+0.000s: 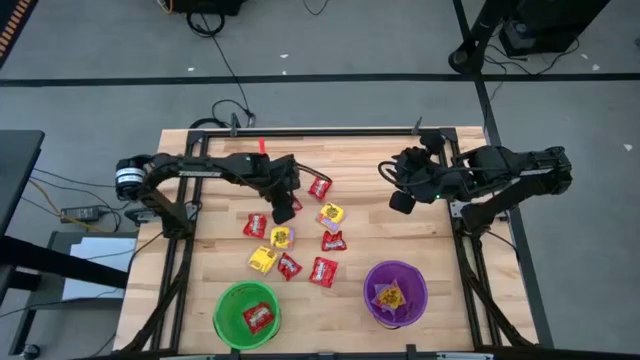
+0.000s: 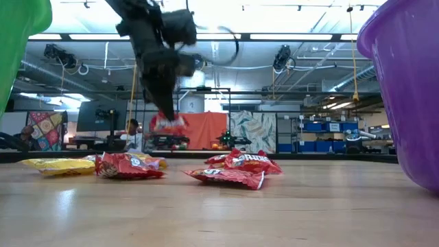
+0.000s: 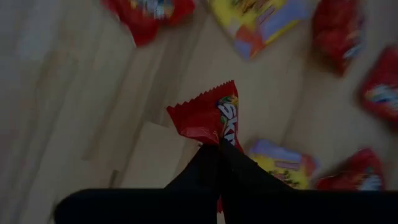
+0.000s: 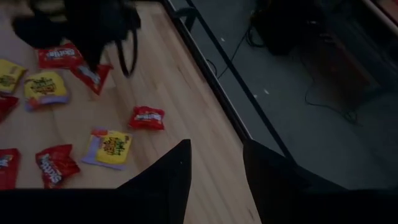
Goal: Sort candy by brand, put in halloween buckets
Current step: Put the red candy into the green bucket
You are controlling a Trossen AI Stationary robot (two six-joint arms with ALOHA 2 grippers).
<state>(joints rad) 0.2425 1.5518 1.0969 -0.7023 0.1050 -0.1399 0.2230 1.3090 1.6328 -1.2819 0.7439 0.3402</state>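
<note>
Several red and yellow candy packets (image 1: 300, 240) lie flat in the middle of the wooden table. My left gripper (image 1: 284, 203) hangs above their far left part, shut on one red packet (image 3: 207, 116), which also shows in the low view (image 2: 168, 124). The green bucket (image 1: 225, 300) stands at the near edge with a red packet (image 1: 258, 317) in it. The purple bucket (image 1: 415, 285) stands to its right and holds a yellow packet (image 1: 390, 295). My right gripper (image 4: 214, 168) waits open high over the table's far right, with nothing between its fingers. My left gripper pinches the red packet across its middle between its two fingertips (image 3: 208, 163), coming from above and slanting down. The packet is lifted clear of the table and hangs from the fingers (image 2: 162, 103), an end free on either side.
A black metal frame (image 1: 330, 131) borders the table's far edge and sides. Bare wood lies between the two buckets and to the right of the candy pile. Cables and equipment stand on the floor beyond the far edge.
</note>
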